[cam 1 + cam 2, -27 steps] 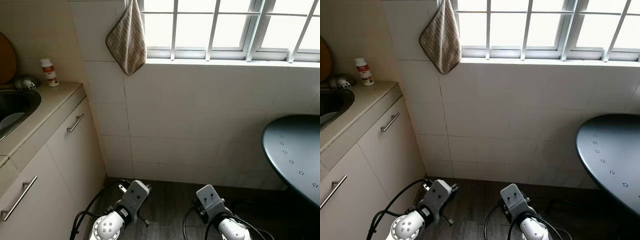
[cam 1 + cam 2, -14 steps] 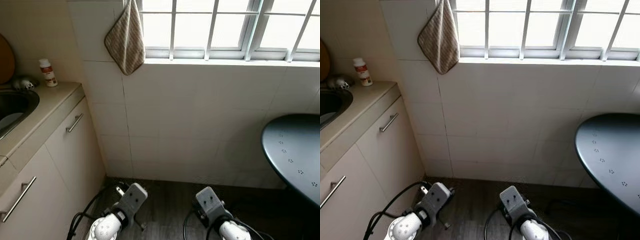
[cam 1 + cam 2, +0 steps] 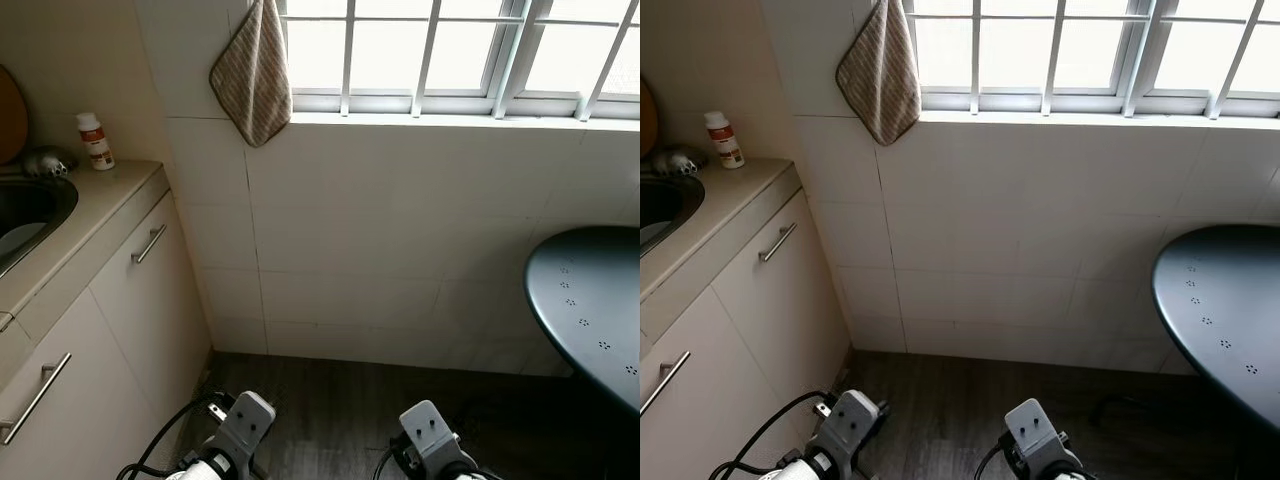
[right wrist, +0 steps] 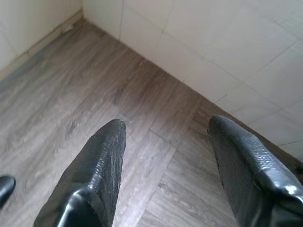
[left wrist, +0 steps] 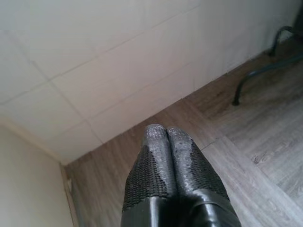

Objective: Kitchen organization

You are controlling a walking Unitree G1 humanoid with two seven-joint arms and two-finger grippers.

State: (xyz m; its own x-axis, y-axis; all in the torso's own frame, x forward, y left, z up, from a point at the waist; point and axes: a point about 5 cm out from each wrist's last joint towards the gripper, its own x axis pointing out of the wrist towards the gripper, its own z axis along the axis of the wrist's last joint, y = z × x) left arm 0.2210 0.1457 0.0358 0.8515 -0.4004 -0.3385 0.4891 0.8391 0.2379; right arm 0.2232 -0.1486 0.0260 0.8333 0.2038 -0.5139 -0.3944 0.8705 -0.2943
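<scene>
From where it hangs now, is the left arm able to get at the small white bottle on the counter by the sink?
Probably not yet. The left claw hangs shut, low over the wood floor, while the white bottle stands at the counter's far corner. Nothing blocks the way; the robot would need to step closer.

You've got a brown-and-cream striped cloth (image 3: 253, 72) upper left, hung against off-white wall tiles (image 3: 400, 240). White window bars (image 3: 430, 50) along the top. Cabinet doors (image 3: 150, 300) at left are beige, handles (image 3: 150, 244) brushed silver, countertop (image 3: 95, 205) beige too. The bottle (image 3: 96, 141) at far left is white with a red-orange label. Table (image 3: 590, 310) on the right edge is dark grey-green with small dark dot clusters. Floor (image 3: 330, 400) is dark grey-brown wood grain. Both grippers' fingers (image 4: 102, 165) are black, with a fine textured weave on the pads.
</scene>
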